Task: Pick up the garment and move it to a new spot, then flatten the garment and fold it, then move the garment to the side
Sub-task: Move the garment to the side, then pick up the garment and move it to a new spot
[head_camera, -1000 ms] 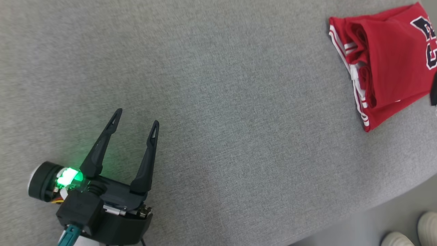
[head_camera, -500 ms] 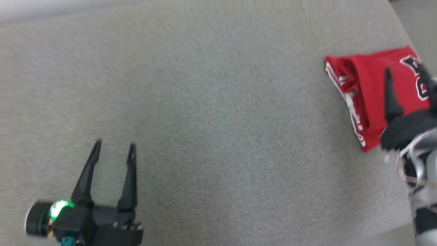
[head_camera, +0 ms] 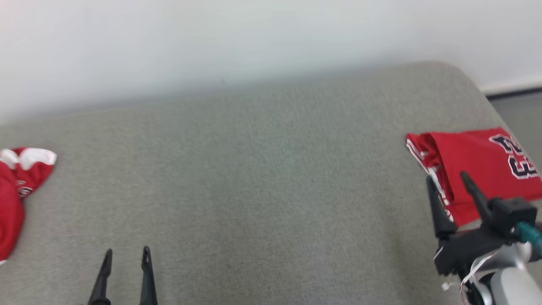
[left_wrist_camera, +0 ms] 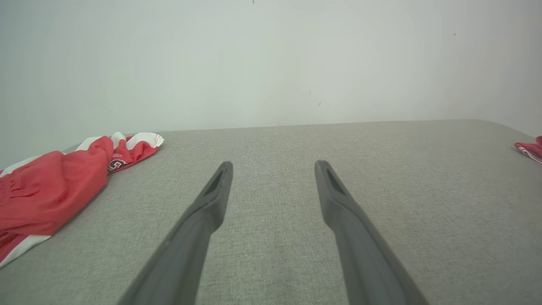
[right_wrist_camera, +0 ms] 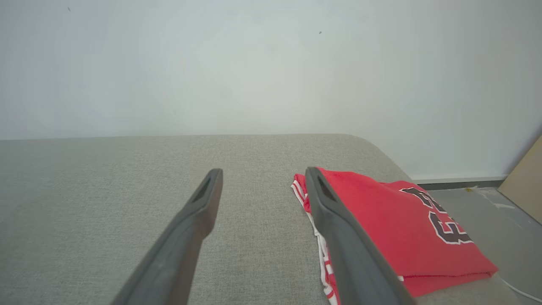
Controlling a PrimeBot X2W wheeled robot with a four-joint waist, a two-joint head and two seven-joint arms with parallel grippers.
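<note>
Across grey cushion (head_camera: 271, 190), left end effector (head_camera: 127, 250) and right end effector (head_camera: 446, 177) gape empty, crumpled garment (head_camera: 12, 199) and folded jersey (head_camera: 470, 154) flanking.

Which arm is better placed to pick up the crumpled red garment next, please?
Probably the left: the left claw, open, lies nearer the crumpled red garment, while the right claw hangs by the folded red jersey.

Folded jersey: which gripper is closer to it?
Right. The right gripper is at the folded jersey's near edge; the left gripper is far across the grey surface, toward the other side.
</note>
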